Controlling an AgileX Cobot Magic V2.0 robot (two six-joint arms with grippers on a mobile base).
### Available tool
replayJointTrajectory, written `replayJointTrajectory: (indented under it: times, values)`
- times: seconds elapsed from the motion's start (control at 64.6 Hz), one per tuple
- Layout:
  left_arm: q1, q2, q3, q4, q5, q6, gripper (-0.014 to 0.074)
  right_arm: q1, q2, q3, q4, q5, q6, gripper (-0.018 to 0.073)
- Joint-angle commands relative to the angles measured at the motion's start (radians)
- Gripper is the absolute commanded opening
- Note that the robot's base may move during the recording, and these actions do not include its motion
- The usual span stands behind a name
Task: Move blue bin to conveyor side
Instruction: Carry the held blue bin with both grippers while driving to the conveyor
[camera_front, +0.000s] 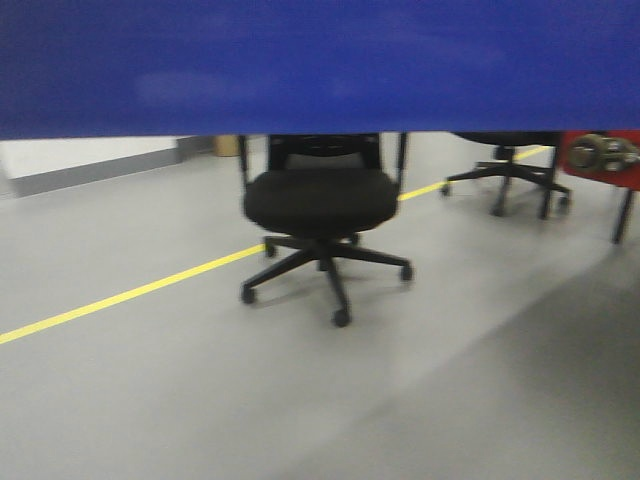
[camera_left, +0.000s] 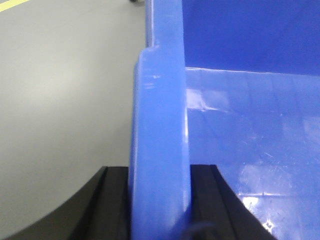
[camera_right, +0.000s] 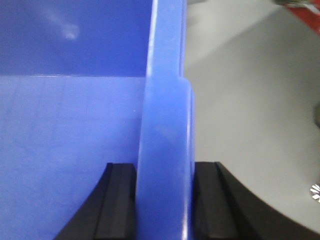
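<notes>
Blue bin hangs lifted off the floor, left jaws pinching one end rim, right jaws the other; the red conveyor frame lies ahead, rightward, nearer the right arm.

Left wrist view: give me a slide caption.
Left end effector clamped on the blue bin rim, gray floor alongside.

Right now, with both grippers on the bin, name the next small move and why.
Probably swing the bin right, toward the red frame. The left gripper and right gripper clamp its rim, it hangs clear of the floor, and the frame sits at the front view's right edge.
</notes>
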Motion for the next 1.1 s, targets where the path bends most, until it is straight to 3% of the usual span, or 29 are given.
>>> replayJointTrajectory:
  times: [0.0,1.084]
  values:
    - [-0.007,-0.02,-0.014,0.015,-0.08,0.0,-0.0019,0.001,-0.021,-0.013,-0.02,-0.088,-0.008,-0.0088]
    - [-0.007,-0.02,-0.014,0.015,-0.08,0.0,-0.0019,0.001,-0.021,-0.013,-0.02,-0.09,-0.008,-0.0088]
